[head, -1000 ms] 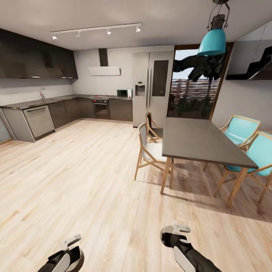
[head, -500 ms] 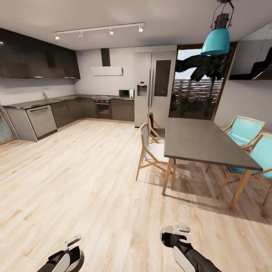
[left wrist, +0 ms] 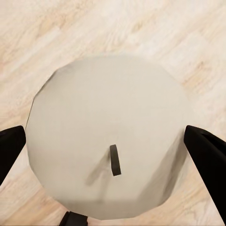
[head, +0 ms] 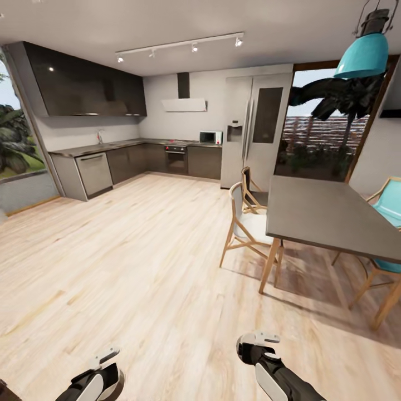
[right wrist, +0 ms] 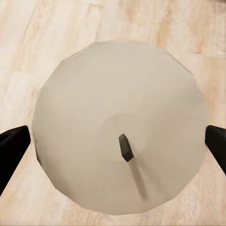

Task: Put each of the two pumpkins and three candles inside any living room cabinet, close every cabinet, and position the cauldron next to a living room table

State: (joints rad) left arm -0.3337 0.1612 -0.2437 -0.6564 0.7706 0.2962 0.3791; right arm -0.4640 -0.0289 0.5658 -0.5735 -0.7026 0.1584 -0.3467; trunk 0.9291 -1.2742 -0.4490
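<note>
A cream candle (left wrist: pixel 108 117) with a short dark wick sits between the black fingers (left wrist: pixel 207 160) of my left gripper (left wrist: pixel 110 150), which is shut on its sides above the wood floor. My right gripper (right wrist: pixel 113 141) is shut the same way on a second cream candle (right wrist: pixel 117 103). In the head view both grippers hang low over the floor, left gripper (head: pixel 103 367) and right gripper (head: pixel 256 345). The pumpkins, cabinet, cauldron and living-room table are out of view.
A grey-topped dining table (head: pixel 328 214) with wooden legs stands at the right, with a white chair (head: pixel 245 228) and a teal chair (head: pixel 390 206) around it. Grey kitchen counters (head: pixel 94 167) and a fridge (head: pixel 256 128) line the far walls. Open wood floor (head: pixel 128 250) lies ahead.
The head view has swung to the left, so the kitchen and dining table have slid right and a window shows at the left edge. Both grippers hold as before.
</note>
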